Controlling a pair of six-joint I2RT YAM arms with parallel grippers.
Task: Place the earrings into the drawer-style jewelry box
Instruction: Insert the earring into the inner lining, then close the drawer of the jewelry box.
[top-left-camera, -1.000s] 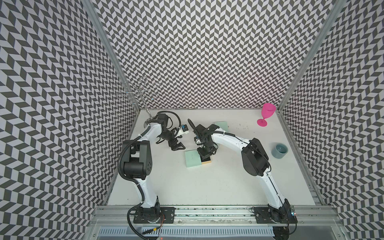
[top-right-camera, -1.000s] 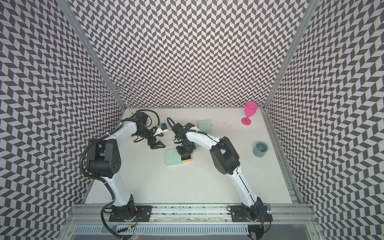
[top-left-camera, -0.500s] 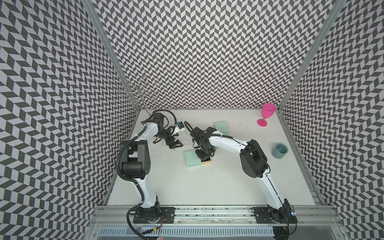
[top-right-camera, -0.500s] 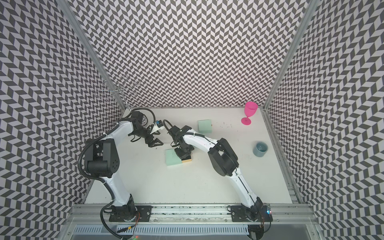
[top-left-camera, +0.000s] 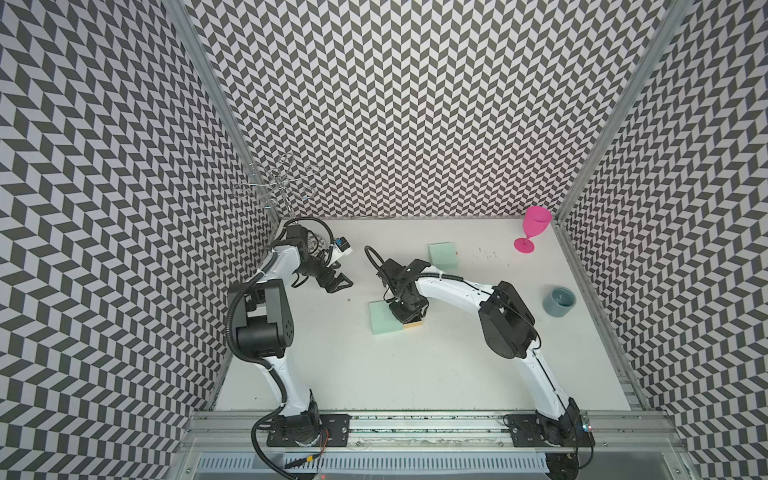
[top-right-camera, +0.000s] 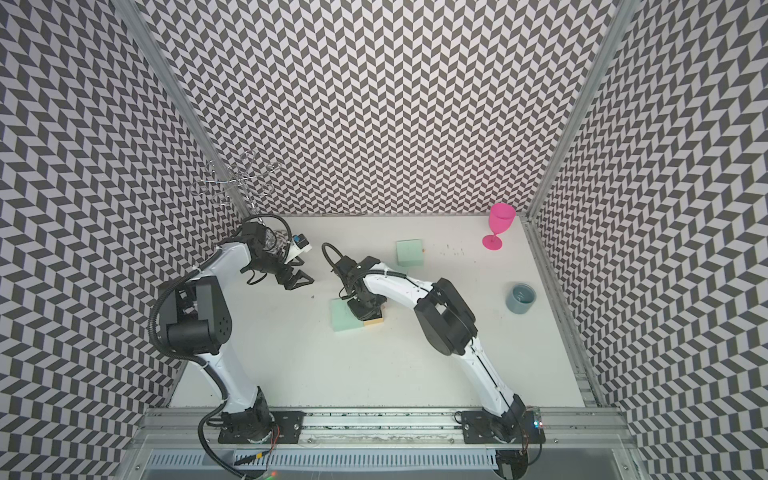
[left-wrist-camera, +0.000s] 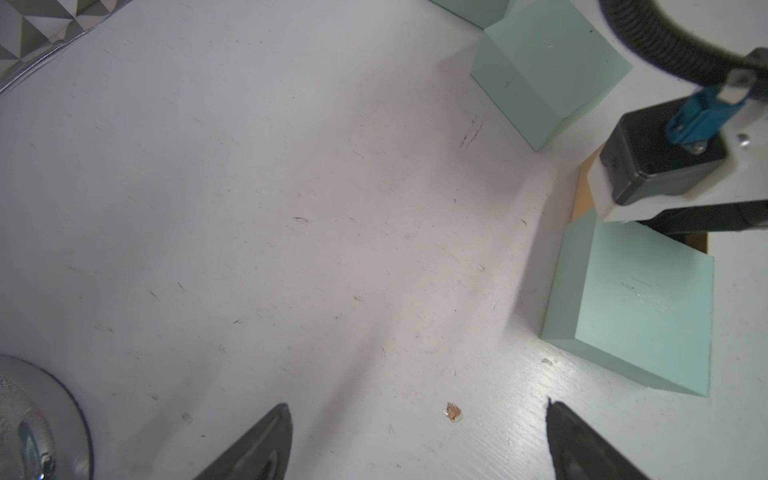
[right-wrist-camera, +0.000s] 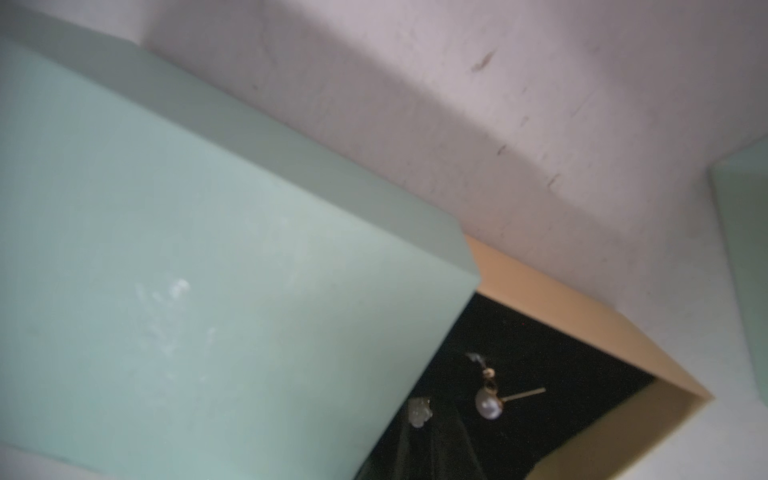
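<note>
The drawer-style jewelry box (top-left-camera: 384, 318) (top-right-camera: 344, 319) is a mint-green sleeve with its tan drawer (right-wrist-camera: 582, 307) pulled out and a black lining showing. My right gripper (top-left-camera: 405, 314) (top-right-camera: 365, 312) (right-wrist-camera: 432, 440) reaches down into the drawer. Its dark fingers stand close together, with a small whitish earring (right-wrist-camera: 419, 411) at their tip. A pearl earring (right-wrist-camera: 488, 404) lies on the lining beside it. My left gripper (top-left-camera: 343, 284) (top-right-camera: 303, 280) (left-wrist-camera: 417, 411) hangs open left of the box (left-wrist-camera: 640, 316). A tiny brownish glinting piece (left-wrist-camera: 453, 412) lies on the table between its fingertips.
A second mint-green box (top-left-camera: 442, 255) (top-right-camera: 409, 252) (left-wrist-camera: 540, 70) stands behind the right arm. A pink goblet (top-left-camera: 532, 230) is at the back right. A grey-blue cup (top-left-camera: 559, 301) sits by the right wall. A wire stand (top-left-camera: 282, 187) rises in the back left corner, its base (left-wrist-camera: 33, 415) close to my left gripper.
My left gripper has drawn back a little toward the back left. My right gripper stays over the drawer and its wrist has shifted slightly left.
</note>
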